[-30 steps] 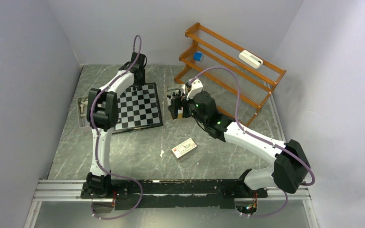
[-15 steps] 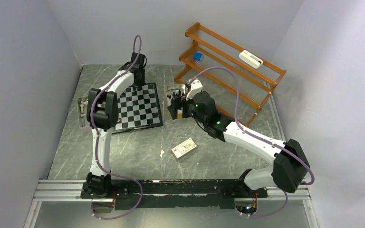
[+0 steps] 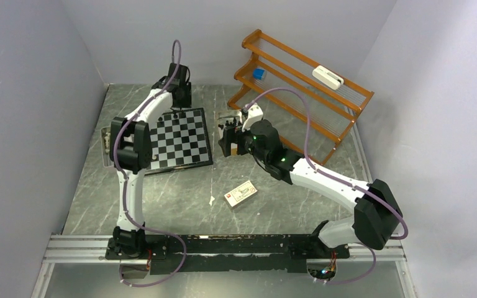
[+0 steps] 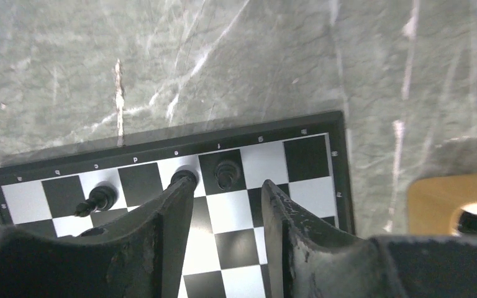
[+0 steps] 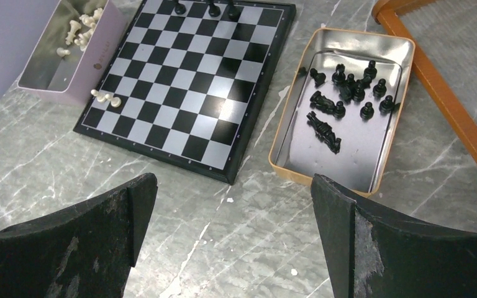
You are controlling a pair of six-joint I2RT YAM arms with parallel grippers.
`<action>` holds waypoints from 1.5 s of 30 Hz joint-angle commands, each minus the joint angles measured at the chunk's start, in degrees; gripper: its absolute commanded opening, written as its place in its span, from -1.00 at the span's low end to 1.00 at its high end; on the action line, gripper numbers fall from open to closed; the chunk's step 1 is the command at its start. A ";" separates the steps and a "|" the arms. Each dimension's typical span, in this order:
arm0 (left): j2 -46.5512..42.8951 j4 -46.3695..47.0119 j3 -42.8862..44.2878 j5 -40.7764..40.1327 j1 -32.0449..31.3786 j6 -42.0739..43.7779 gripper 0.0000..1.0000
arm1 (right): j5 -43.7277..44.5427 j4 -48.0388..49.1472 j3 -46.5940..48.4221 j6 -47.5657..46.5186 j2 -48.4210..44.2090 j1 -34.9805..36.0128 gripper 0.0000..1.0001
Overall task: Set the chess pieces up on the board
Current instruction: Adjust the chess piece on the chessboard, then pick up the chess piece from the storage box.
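Grey marbled table [image 3: 180, 192]. A wooden rack [image 3: 298, 93] stands at its far right, beyond the right tool [image 5: 233, 183].

Board [image 3: 183, 139] lies flat on the table. Its far edge is directly beneath the left tool [image 4: 227, 189]. Its whole face lies ahead and to the left of the right tool.

Orange tin [image 5: 360, 155] sits just beside the board's right edge, ahead and right of the right tool. Lilac box [image 5: 96, 59] is against or very near the board's left edge, far to the left of the right tool. Tan card box [image 3: 240, 193] lies apart, on the near side of the right tool.

Left tool: released, fingers parted, nothing between them. It hangs low over the board's far rank.
- One black piece [image 4: 227, 176] stands upright on a dark square just beyond the gap, clear of both fingers.
- A second black piece [image 4: 183, 178] is right at the fingertip on the wrist view's left; contact cannot be told.
- A third black piece [image 4: 96, 200] stands well out to that same side.

Right tool: released, spread wide, holding nothing, over bare table short of the board's near corner.

Black pieces [image 5: 348, 87] are clustered in the tin, some lying down. White pieces [image 5: 77, 31] are in the lilac box. One more white piece lies on its side at the board's left edge.
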 commanded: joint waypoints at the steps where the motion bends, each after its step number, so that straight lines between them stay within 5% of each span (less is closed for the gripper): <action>1: -6.83 -1.80 4.74 3.13 0.02 -1.00 0.03 | 1.61 -0.24 2.69 2.46 0.66 0.21 1.00; 7: -15.70 -4.19 1.14 8.28 0.02 -1.58 0.26 | 4.87 -2.29 4.40 4.73 3.01 0.21 1.00; 15: -34.77 1.98 -22.58 15.78 0.02 -2.39 0.82 | 9.51 -9.50 15.38 2.75 12.79 -0.77 1.00; 24: -48.92 4.82 -40.62 22.02 0.02 -2.40 0.93 | 6.66 -10.47 23.70 -0.39 21.11 -6.27 0.91; 30: -58.34 5.76 -50.03 25.69 -0.07 -2.15 0.95 | 4.32 -9.15 28.23 -3.65 28.07 -9.14 0.59; 34: -62.99 5.64 -54.80 23.95 -0.07 -2.08 0.96 | 4.91 -11.04 33.80 -6.65 34.20 -9.46 0.07; 37: -64.36 3.28 -54.96 21.45 -0.07 -1.39 0.96 | 6.24 -11.81 36.96 -8.23 37.78 -9.82 -0.15; 45: -67.09 2.08 -54.87 18.06 -0.16 -0.31 0.96 | 4.05 -14.80 44.41 -9.42 45.56 -11.36 -0.41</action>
